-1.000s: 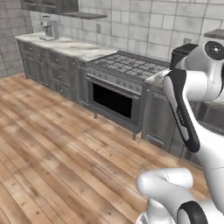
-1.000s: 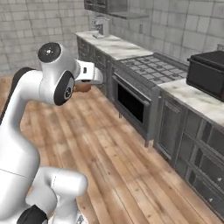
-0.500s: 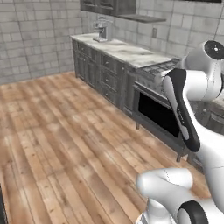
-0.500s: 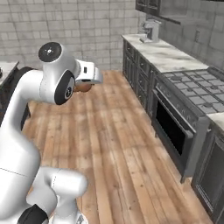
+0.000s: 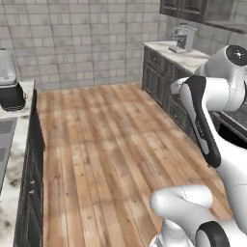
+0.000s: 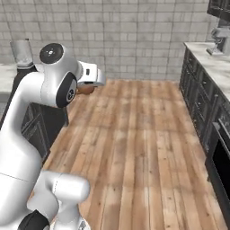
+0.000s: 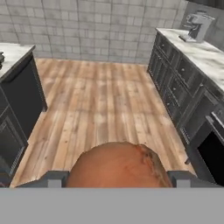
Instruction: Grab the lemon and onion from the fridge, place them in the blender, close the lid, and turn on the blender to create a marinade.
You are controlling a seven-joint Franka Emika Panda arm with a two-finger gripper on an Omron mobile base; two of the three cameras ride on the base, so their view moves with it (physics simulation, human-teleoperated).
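Holding the onion [image 7: 117, 165] between its jaws, your gripper [image 7: 118, 177] hung above the plank floor [image 7: 105, 105] with both dark fingertips [image 7: 52, 178] pressed against the bulb's sides. The onion was round, orange-brown and smooth-skinned, with a rough paler patch on one flank; from the right base camera it peeked out as a brown curve [image 6: 85, 89] under the white hand. Your blender [image 5: 9, 87], a clear grey-tinted jar on a rounded black base, stood on the pale marble tabletop [image 5: 6, 159] to the left, well apart from the onion. Between them lay open wooden flooring in warm brown strips. Dark grey cabinets [image 7: 179, 87] lined the right side under a second marble tabletop [image 7: 197, 50], where a silver coffee machine [image 7: 196, 25] sat near the grey tiled wall [image 7: 96, 26]. A black oven front [image 7: 212, 153] showed at the near end of those cabinets.
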